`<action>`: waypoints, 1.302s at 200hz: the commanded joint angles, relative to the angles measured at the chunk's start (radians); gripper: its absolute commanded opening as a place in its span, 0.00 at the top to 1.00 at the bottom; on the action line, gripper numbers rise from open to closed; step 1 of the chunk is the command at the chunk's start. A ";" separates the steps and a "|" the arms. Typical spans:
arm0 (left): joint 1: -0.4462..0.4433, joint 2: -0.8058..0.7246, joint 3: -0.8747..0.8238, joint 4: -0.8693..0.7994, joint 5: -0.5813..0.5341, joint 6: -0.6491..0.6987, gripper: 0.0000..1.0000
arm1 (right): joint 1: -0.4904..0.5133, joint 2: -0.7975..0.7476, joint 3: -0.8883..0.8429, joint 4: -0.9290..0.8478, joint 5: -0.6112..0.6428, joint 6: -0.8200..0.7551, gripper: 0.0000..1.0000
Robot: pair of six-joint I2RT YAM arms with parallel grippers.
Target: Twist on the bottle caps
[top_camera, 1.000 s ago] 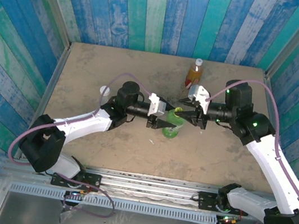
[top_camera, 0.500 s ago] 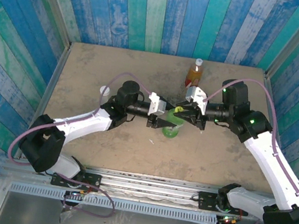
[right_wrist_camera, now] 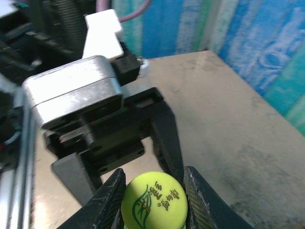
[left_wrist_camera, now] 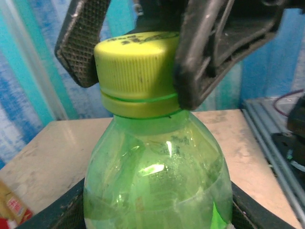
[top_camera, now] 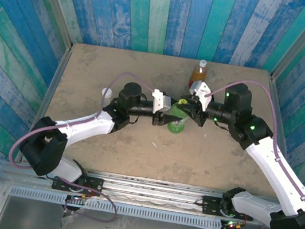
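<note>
A green bottle [top_camera: 177, 125] is held above mid-table, and its body [left_wrist_camera: 157, 176] is large in the left wrist view. My left gripper [top_camera: 169, 119] is shut on that body from the left, its dark fingers [left_wrist_camera: 59, 215] showing at the bottom corners. The yellow-green cap [left_wrist_camera: 136, 67] sits on the neck. My right gripper [top_camera: 186, 109] comes in from the right and is shut on the cap [right_wrist_camera: 153, 204], with its fingers [right_wrist_camera: 108, 200] pressed against both sides. An amber bottle [top_camera: 197, 76] with a red label and a white cap [top_camera: 202, 63] stands behind.
A small clear bottle with a white round top stands on the table to the left, beside the left arm. Blue and green plank walls close the table at the back and sides. The left gripper's silver housing [right_wrist_camera: 76, 95] is close in front of the right wrist camera.
My right gripper has closed on the yellow-green cap. The bottle and both grippers have shifted slightly toward the back.
</note>
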 commanded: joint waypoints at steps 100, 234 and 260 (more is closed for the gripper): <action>-0.001 0.060 0.014 0.181 -0.308 -0.072 0.44 | 0.120 0.073 -0.078 0.151 0.546 0.249 0.98; 0.000 -0.166 -0.283 0.169 -0.438 -0.128 0.06 | 0.021 0.283 -0.038 0.448 0.517 0.212 0.98; 0.000 -0.245 -0.336 0.159 -0.461 -0.159 0.06 | 0.013 0.422 0.043 0.514 0.511 0.199 0.98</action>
